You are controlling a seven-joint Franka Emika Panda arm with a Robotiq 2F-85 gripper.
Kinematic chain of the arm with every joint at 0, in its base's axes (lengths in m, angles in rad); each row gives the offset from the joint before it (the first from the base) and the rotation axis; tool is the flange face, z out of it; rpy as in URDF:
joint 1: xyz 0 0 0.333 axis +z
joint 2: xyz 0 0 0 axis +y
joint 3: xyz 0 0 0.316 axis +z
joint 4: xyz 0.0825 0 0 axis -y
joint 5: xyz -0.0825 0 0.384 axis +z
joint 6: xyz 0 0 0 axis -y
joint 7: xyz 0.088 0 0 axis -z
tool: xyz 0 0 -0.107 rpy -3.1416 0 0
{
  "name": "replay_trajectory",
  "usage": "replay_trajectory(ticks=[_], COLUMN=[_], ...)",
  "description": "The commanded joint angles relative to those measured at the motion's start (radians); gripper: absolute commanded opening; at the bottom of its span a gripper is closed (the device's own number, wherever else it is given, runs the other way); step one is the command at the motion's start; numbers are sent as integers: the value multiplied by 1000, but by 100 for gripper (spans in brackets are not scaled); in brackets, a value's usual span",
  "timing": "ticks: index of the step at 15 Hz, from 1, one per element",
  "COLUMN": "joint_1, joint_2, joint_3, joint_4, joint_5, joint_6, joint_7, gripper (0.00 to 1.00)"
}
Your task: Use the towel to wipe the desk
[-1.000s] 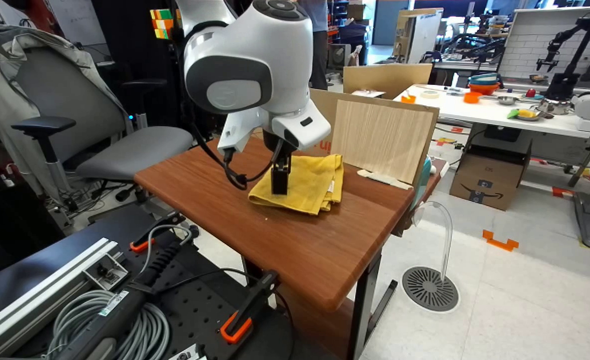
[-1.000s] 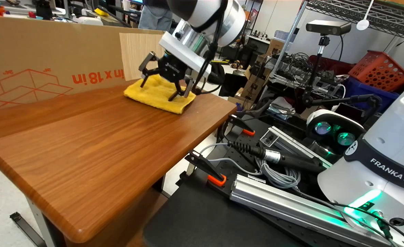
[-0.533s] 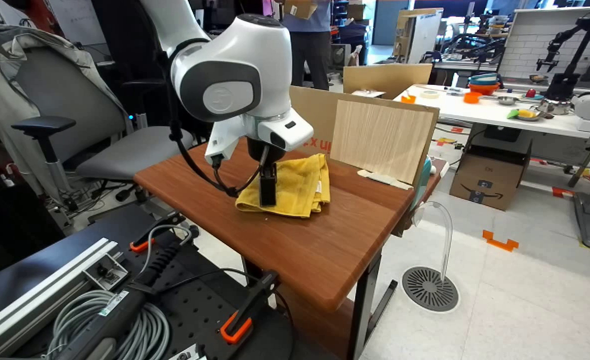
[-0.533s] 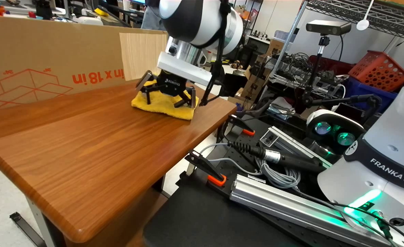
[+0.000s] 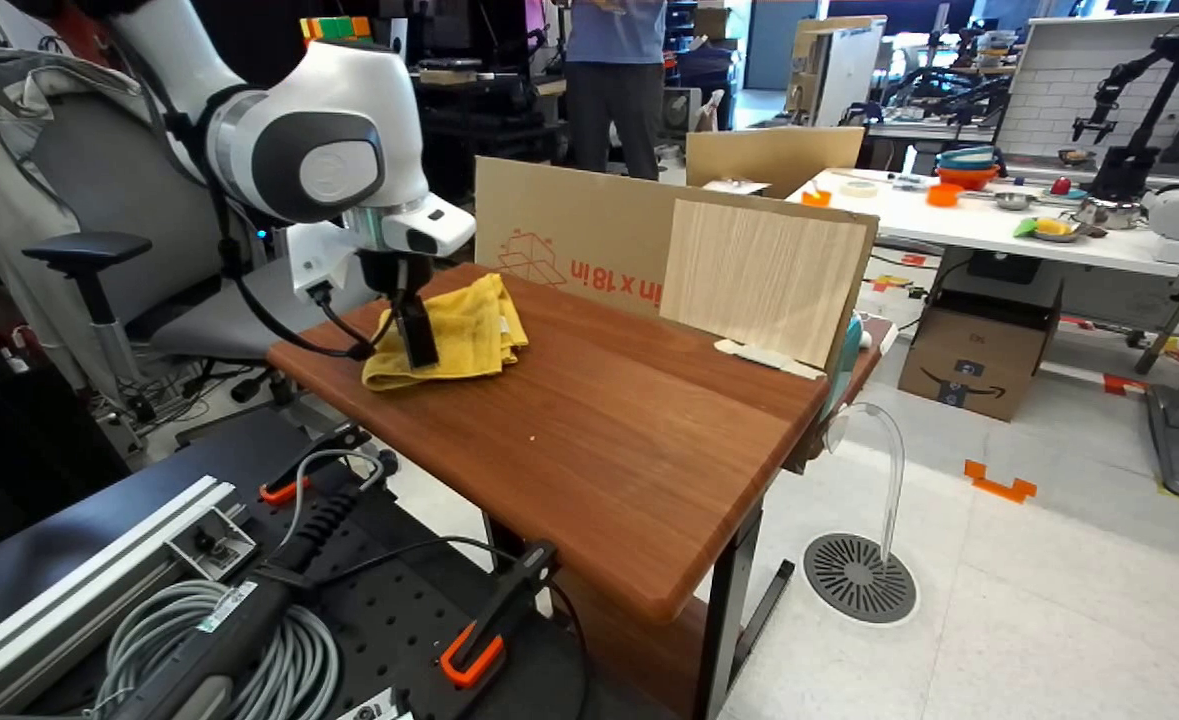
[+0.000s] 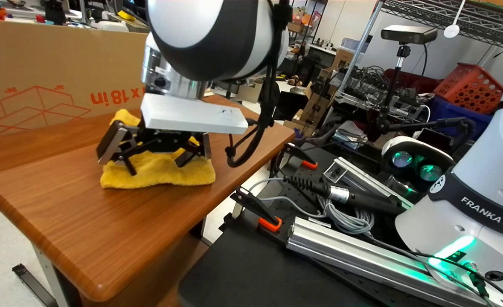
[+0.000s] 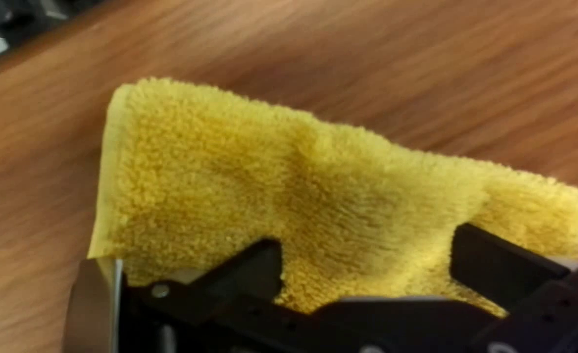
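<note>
On the desk [image 5: 609, 450]: towel [image 5: 469, 335] sent leftward in a wiping stroke, claw [image 6: 155, 166] not clenched

Toward the left end of the desk, as seen in an exterior view, we found the folded towel lying beneath the claw. Within the last second both had travelled there from nearer the pale wooden panel [image 5: 764, 280]; we took this for a wiping stroke in progress, covering the strip in between. The claw's fingers [image 7: 252, 267] stood well apart, with towel under and between them in the wrist view. We observed no pinch and judged that downward pressure drove the towel, so it might slip or ruck if the stroke reversed.

Further right we inspected the containers. Beneath the white table [image 5: 949, 228] stood a cardboard box [image 5: 964, 350], its interior hidden from us. On that table we recorded an orange cup [image 5: 943, 196], contents not visible; an orange bowl [image 5: 977, 180], with blue bowls [image 5: 965, 159] stacked in it; a metal bowl [image 5: 1015, 202], contents too small to tell; and a dish [image 5: 1055, 239] holding something yellow [image 5: 1054, 226]. A red basket [image 6: 468, 88] also showed at the right in an exterior view, its contents too unclear to record.
</note>
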Motion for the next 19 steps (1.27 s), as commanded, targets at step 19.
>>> replay_trajectory(ticks=[19], joint_1=[33], joint_2=[-375], joint_3=[-2], joint_4=[-157], joint_5=[-206], joint_6=[-61], joint_7=[92], gripper=[100])
